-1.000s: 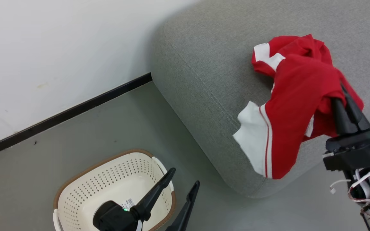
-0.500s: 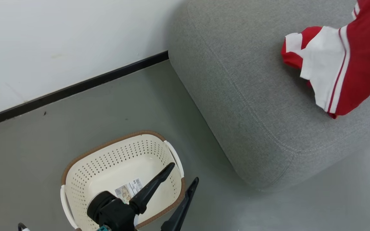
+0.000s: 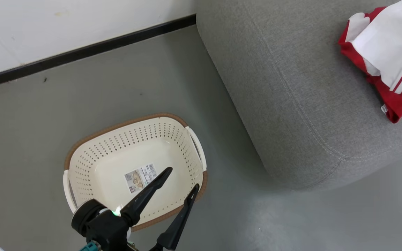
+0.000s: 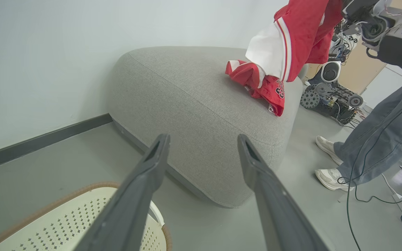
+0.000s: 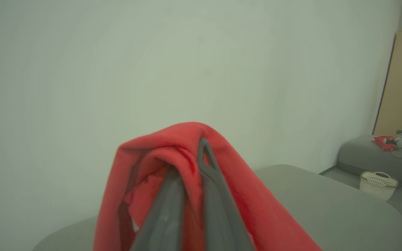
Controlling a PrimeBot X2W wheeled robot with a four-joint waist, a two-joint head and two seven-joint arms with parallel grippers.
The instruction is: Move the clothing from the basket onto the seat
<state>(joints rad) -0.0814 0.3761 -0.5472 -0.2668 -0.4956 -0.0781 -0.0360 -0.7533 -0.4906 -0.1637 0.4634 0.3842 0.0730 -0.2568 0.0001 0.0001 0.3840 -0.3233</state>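
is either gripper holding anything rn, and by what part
The right gripper is shut on a red garment, pinching a bunched fold of fabric; the rest hangs over the seat. The left gripper is open, holding nothing.

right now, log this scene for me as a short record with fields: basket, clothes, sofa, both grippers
basket: oval cream perforated plastic basket on the floor, paper label inside, no clothing in it
seat: light grey fabric sofa beside the basket
clothing: one red and white garment lies partly on the sofa; the rest of it hangs above
right gripper: shut on the red and white garment
left gripper: open, empty, over the basket
person: legs in jeans standing by the sofa
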